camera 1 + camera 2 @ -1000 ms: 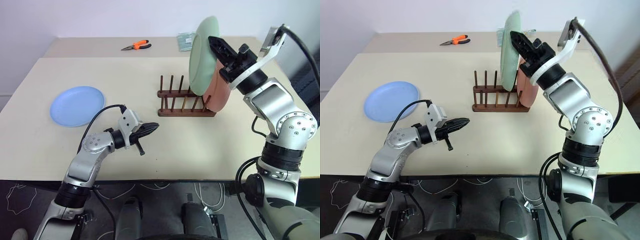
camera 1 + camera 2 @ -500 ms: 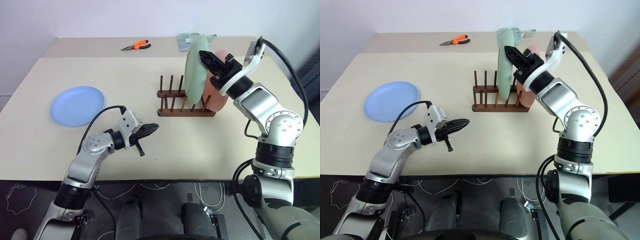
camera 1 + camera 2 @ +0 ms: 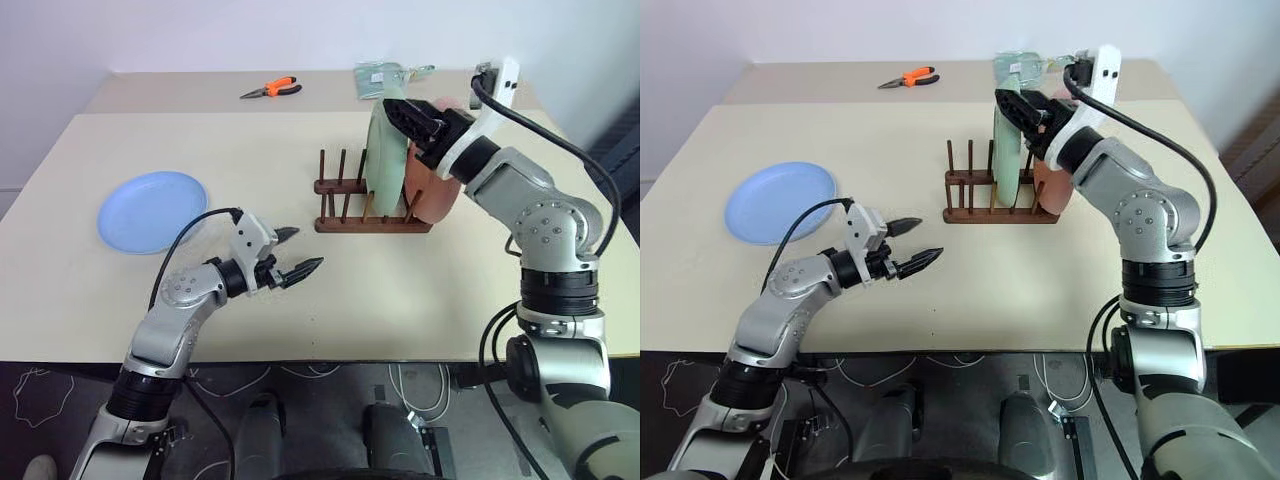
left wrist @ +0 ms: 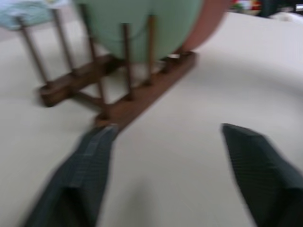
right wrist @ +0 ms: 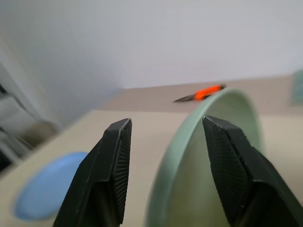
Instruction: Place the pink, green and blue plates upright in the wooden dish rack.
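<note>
- The wooden dish rack point(image 3: 367, 208) sits on the beige table point(image 3: 200, 130), toward the robot's right of the tabletop's middle.
- The green plate point(image 3: 384, 155) stands upright between the rack's pegs, its bottom edge down in the rack.
- The pink plate point(image 3: 432, 190) stands upright in the rack just behind the green one, at the rack's right end, close against it.
- The blue plate point(image 3: 153, 210) lies flat on the table, well apart from the rack on the robot's left.
- The right gripper point(image 5: 165, 142) is at the top of the green plate; its two black fingers point(image 5: 111, 170) stand parted with the plate's rim in the gap between them, and neither pad is seen pressing on the rim, so the plate looks let go.
- The left gripper point(image 3: 292, 250) hovers low over the bare table between the blue plate and the rack, fingers spread wide and holding nothing.
- Orange-handled pliers point(image 3: 271, 90) lie at the far side of the table, and a pale green packet point(image 3: 378, 78) lies behind the rack.
</note>
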`<state>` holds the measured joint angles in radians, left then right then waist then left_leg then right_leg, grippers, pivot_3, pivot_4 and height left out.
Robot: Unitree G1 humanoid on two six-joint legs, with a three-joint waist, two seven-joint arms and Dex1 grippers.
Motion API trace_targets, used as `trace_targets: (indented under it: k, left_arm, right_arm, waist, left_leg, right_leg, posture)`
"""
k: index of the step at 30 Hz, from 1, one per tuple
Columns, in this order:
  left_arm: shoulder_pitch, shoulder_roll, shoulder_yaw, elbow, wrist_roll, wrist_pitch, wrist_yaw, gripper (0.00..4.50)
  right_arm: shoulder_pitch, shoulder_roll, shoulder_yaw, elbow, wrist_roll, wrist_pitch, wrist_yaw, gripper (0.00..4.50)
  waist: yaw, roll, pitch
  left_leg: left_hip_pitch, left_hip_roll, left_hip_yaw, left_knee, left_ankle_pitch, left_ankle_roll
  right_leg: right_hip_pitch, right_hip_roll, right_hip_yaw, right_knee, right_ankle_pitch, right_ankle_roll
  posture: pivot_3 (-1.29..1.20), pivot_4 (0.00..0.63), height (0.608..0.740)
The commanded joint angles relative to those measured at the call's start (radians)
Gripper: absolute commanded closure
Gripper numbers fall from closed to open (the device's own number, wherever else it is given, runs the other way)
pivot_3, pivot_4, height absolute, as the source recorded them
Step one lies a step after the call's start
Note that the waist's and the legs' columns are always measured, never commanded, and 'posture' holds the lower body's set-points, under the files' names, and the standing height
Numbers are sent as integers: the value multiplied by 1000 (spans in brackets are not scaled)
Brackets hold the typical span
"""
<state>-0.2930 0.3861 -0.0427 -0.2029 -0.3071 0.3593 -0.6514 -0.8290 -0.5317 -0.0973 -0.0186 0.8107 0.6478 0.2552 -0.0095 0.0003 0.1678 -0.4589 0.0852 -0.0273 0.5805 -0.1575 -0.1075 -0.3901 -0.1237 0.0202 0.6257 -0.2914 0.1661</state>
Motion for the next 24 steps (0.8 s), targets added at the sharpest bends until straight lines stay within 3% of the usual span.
trace_targets:
  k: [1, 3, 4, 10, 18, 24]
  left_arm:
    - [-41, -33, 132, 16, -6, 0, 154, 568]
    - [-57, -51, 203, 41, 11, 6, 260, 568]
    - [-63, -52, 226, 50, 22, 14, 302, 568]
    - [-77, -53, 447, 67, 133, 213, 708, 568]
    - [-69, -162, 608, -96, 1, 498, 827, 568]
    - [-155, -238, 789, -23, -151, 608, 889, 568]
  right_arm:
    - [-53, -33, -26, -50, -116, -107, 40, 1240]
    - [-60, -65, 4, -66, -217, -192, 88, 241]
    - [-61, -74, 18, -73, -255, -221, 106, 36]
    - [29, -112, 234, -290, -371, -274, 356, 36]
    - [186, 17, 364, -376, -429, -273, 392, 36]
    - [260, 79, 395, -405, -454, -243, 384, 36]
  waist:
    - [0, 0, 0]
    - [0, 0, 0]
    - [-1, 0, 0]
    - [-9, -1, 0]
    - [24, -9, 2]
    - [20, -11, 2]
  left_leg:
    - [0, 0, 0, 0, 1, 0]
    - [0, 0, -1, 0, 2, 0]
    - [0, 0, -1, 0, 3, -2]
    - [1, 0, -2, -1, 4, -3]
    - [0, 0, -4, 0, 8, -6]
    - [0, 0, -6, -1, 14, -6]
  right_leg:
    - [-1, 0, 0, 1, 0, 0]
    - [-2, 0, 0, 3, 0, 0]
    - [-2, 0, 0, 3, 0, 0]
    - [-2, 1, 0, 5, 0, 1]
    - [0, 2, -1, 5, 1, -1]
    - [0, 3, -1, 5, 4, -6]
  posture:
    - [0, 150, 740]
    - [0, 150, 740]
    - [0, 150, 740]
    - [0, 150, 740]
    - [0, 150, 740]
    - [0, 150, 740]
